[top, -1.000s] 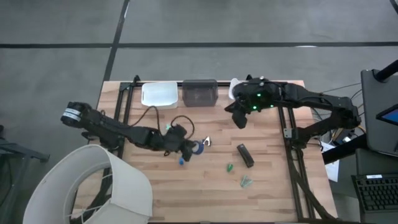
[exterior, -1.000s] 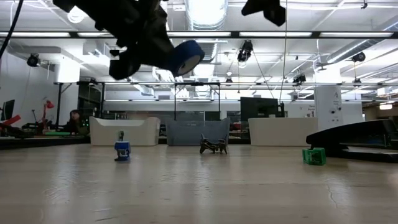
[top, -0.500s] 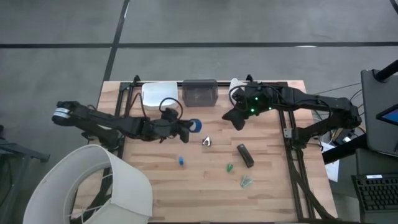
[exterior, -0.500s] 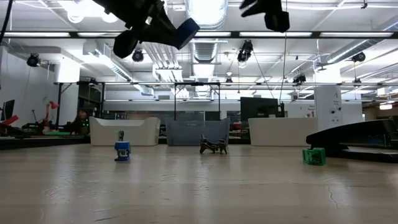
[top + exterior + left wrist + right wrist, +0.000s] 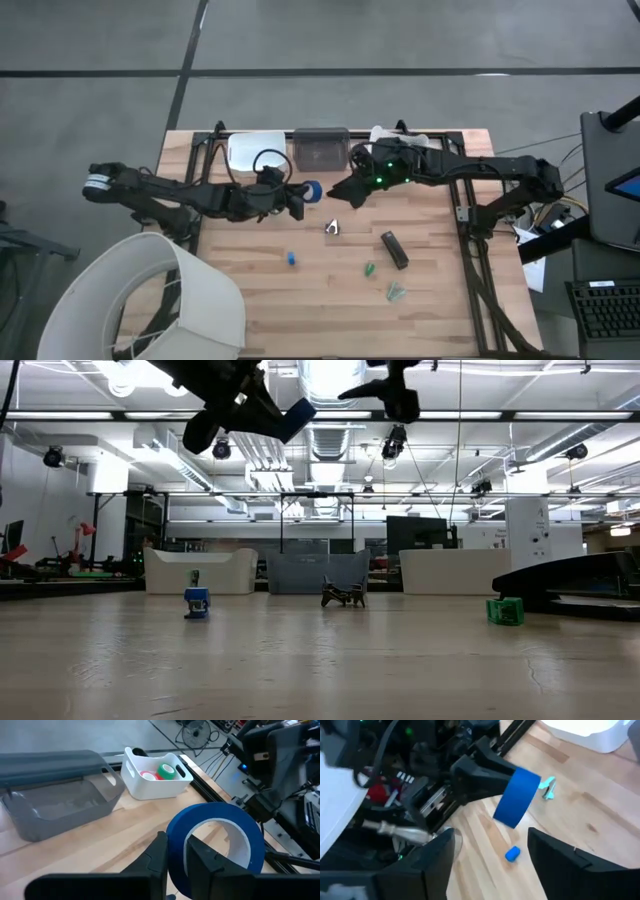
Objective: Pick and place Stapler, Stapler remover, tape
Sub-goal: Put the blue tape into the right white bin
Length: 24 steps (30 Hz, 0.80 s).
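Your left gripper (image 5: 300, 198) is pinching the blue tape roll (image 5: 312, 192) in the air, above the table (image 5: 440, 290). Your right gripper (image 5: 345, 192), fingers spread wide, hovers just beside the roll, facing it.

- The table (image 5: 250, 300) has a light wooden plank top, with dark frame rails along its left and right sides.
- Three bins stand in a row at the far edge: a white one (image 5: 256, 152), a grey one (image 5: 321, 149), and another white one (image 5: 383, 136) mostly hidden by an arm.
- Near the middle lie a silvery claw piece (image 5: 333, 228) and a small blue piece (image 5: 291, 259).
- Toward the right edge lie a dark stapler (image 5: 394, 250), a small green piece (image 5: 369, 269) and a teal piece (image 5: 397, 292).
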Available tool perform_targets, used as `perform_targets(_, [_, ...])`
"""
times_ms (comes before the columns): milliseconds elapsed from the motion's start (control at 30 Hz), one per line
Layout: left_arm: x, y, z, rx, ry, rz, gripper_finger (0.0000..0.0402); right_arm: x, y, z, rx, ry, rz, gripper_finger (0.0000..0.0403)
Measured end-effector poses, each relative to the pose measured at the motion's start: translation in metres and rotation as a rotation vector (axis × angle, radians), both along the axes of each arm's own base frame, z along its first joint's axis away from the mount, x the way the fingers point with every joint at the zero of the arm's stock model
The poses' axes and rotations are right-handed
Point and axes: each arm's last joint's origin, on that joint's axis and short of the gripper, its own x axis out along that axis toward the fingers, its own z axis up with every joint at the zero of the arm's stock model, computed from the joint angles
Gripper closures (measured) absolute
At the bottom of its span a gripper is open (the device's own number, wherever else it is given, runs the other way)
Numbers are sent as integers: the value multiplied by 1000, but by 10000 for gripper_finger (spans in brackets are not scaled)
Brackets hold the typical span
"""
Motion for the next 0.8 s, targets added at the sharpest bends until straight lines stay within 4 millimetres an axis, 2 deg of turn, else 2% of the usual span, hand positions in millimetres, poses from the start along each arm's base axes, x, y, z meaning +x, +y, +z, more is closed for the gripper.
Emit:
perform_targets(167, [0,0,2,21,7,-8,350,15,-4,-16,18,38,-31,141])
perform_targets(333, [-1,0,3,34,10,-5,351,26,-4,-22,37,6,-29,133])
perform_targets(500, [-1,0,1,33,14,-5,353,30,-4,-21,43,-27,-33,136])
perform_targets(800, [-1,0,1,38,16,-7,352,39,-7,-35,42,7,-44,150])
